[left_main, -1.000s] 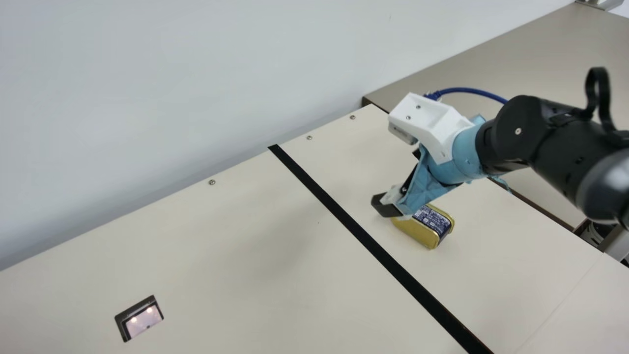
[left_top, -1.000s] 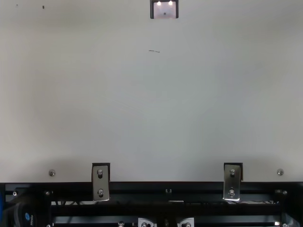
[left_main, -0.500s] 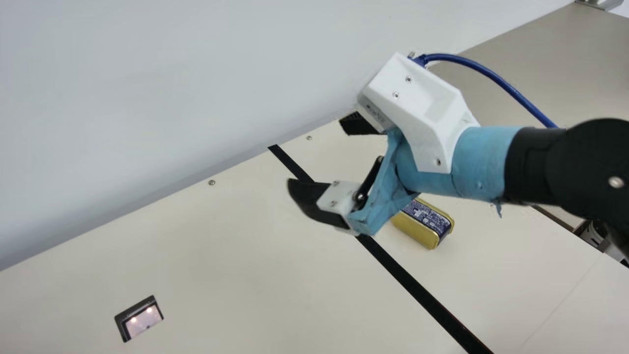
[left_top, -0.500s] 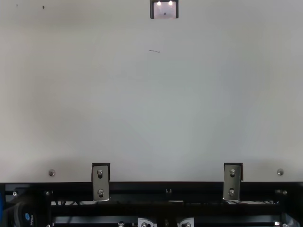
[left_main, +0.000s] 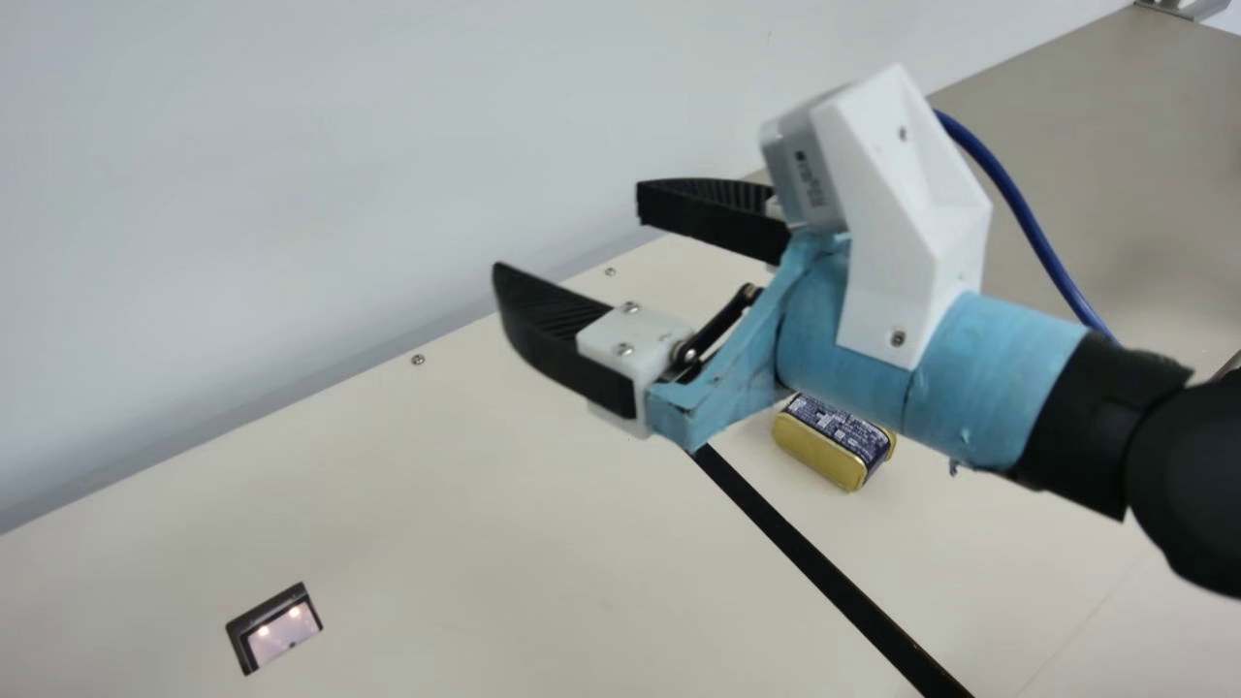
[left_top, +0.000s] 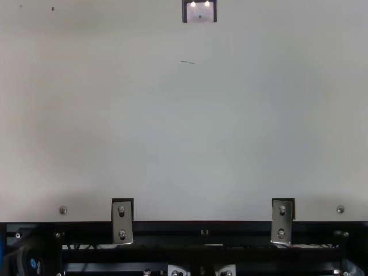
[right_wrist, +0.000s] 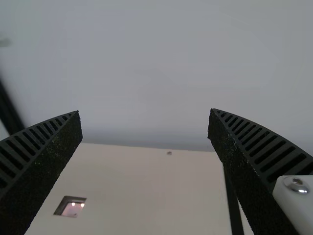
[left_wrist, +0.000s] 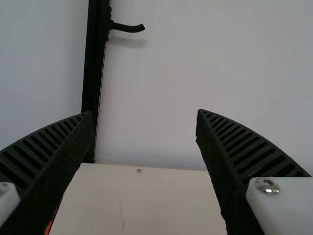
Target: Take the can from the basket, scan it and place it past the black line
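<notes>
Spreading wide with nothing between them, the jaws of the right gripper (left_main: 568,235) hang above the surface (left_main: 436,504) and aim at the wall (left_main: 291,145). The can (left_main: 824,446) lies behind their tips, lower right of them in the main view, below the blue-wrapped wrist (left_main: 814,339) and partly hidden by it. Its long axis runs roughly alongside the black line (left_main: 822,572), near it but apart, with a gold face turned toward the line and the dark blue label uppermost. The right arm (left_main: 1076,427) is judged the nearer one. In the left wrist view, the jaws of the left gripper (left_wrist: 145,112) also stand well apart, empty, facing a wall. The can rests directly on the surface, in no container. Across the line and well apart from it, a dark-framed window (left_main: 276,630), likely the scanner, sits in the surface. The placing appears done, with the can judged past the line; whether it is scanned cannot be told. The next move likely calls for drawing the right arm clear without brushing the can.
</notes>
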{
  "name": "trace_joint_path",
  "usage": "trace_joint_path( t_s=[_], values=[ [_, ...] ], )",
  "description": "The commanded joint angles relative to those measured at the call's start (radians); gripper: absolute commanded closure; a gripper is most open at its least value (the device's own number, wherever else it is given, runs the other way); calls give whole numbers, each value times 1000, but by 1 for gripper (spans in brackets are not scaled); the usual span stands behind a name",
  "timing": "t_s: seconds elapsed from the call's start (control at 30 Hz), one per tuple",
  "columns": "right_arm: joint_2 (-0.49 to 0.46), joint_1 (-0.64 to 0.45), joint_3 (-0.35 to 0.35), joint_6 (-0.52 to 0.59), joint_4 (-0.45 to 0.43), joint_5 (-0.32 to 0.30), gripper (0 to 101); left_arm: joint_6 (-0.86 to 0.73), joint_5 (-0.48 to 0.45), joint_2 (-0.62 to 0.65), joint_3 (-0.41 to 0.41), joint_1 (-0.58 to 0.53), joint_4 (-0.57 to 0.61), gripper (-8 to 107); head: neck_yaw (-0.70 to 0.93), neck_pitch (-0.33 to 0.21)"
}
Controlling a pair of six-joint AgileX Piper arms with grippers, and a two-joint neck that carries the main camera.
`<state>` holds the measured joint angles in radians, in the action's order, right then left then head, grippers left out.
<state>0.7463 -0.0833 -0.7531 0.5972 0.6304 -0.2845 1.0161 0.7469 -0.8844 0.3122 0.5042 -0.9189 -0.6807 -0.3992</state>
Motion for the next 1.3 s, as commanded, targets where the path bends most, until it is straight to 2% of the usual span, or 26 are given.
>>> trace_joint_path(
  t_s=[0.0,0.17,0.27,0.3,0.4,0.57,0.77,0.9,1.17,1.27],
  values=[
    [-22,-2,61,-30,-28,98,0,0,0,0,0,0,0,9,-18,-37],
    [-80,-1,168,-88,-79,203,0,0,0,0,0,0,0,9,-18,-37],
    [-105,-1,223,-118,-108,243,0,0,0,0,0,0,0,9,-18,-37],
    [-98,-1,185,-106,-94,214,0,0,0,0,0,0,0,9,-18,-37],
    [-107,-1,223,-120,-106,241,0,0,0,0,0,0,0,9,-18,-37],
    [-107,-1,225,-120,-105,241,0,-57,17,-31,3,-14,33,9,-18,-37],
    [-107,-1,225,-120,-105,241,0,-166,43,-103,45,-92,174,9,-18,-37],
    [-107,-1,225,-120,-105,241,0,-208,-63,-107,71,-177,350,9,-18,-37],
    [-107,-1,225,-120,-105,241,0,-257,-444,-64,150,-300,710,9,-18,-37],
    [-107,-1,225,-120,-105,241,0,-295,-541,-22,175,-307,800,9,-18,-37]
  ],
)
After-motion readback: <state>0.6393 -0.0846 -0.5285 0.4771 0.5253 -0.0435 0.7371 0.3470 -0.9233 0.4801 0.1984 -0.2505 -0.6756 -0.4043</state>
